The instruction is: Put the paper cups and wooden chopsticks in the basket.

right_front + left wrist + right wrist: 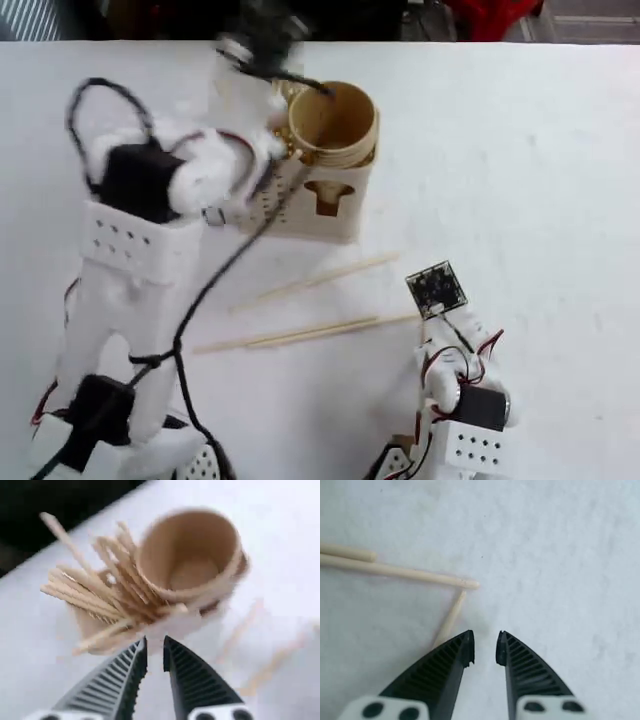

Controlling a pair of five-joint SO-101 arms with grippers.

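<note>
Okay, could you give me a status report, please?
Left gripper open, empty, over basket; paper cup inside. Right gripper open, empty, by loose chopsticks.

Setting: robotics test bench, of the lab or workshop type.
A plain white table [560,150] fills the frame. It carries a white printed arm [130,260] at lower left and a second arm [465,410] at lower right, with a loose black cable [215,280] and a bare circuit board [436,287]. Dark room clutter lines the top edge.
</note>
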